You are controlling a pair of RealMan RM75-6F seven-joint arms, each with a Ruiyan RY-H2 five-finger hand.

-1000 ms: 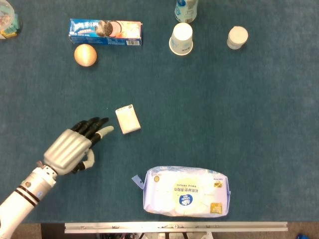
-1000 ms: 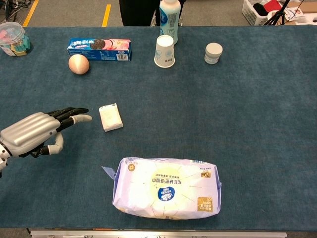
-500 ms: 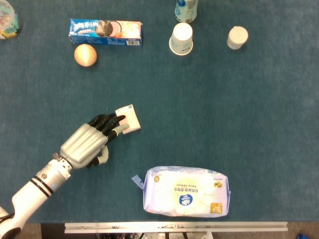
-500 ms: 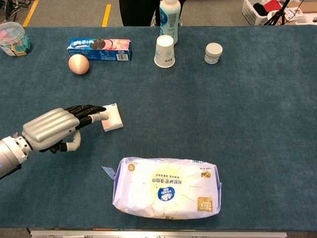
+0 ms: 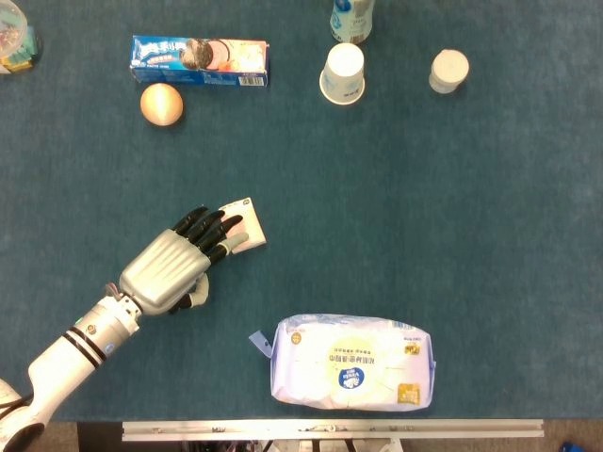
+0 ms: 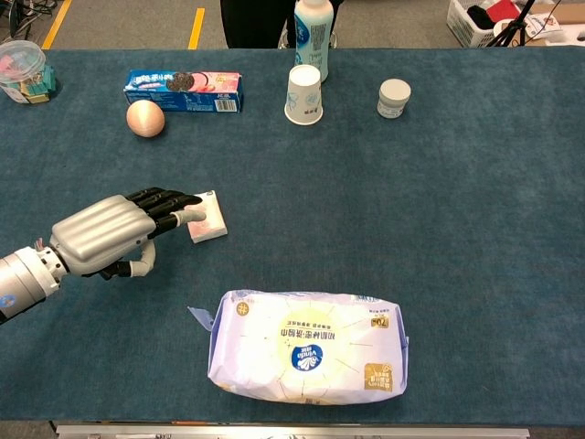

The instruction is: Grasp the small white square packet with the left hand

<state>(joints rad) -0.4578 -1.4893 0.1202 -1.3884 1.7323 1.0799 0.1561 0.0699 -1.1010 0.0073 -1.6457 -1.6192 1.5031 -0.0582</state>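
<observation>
The small white square packet (image 5: 251,226) lies flat on the blue table cloth, left of centre; in the chest view the packet (image 6: 213,220) shows the same way. My left hand (image 5: 175,268) reaches in from the lower left, its dark fingers (image 5: 215,229) stretched out over the packet's left half. In the chest view the left hand (image 6: 103,235) has its fingertips lying on the packet's near-left edge, with the thumb hanging lower and apart from it. Nothing is held between thumb and fingers. My right hand shows in neither view.
A large wipes pack (image 5: 353,363) lies near the front edge. At the back stand a cookie box (image 5: 200,59), an orange ball (image 5: 161,104), a paper cup (image 5: 342,72), a bottle (image 5: 351,17) and a small white jar (image 5: 449,71). A plastic tub (image 5: 16,36) sits far left.
My left hand has moved forward and to the right, from short of the packet to having its fingers over the packet's left half. The packet has not shifted.
</observation>
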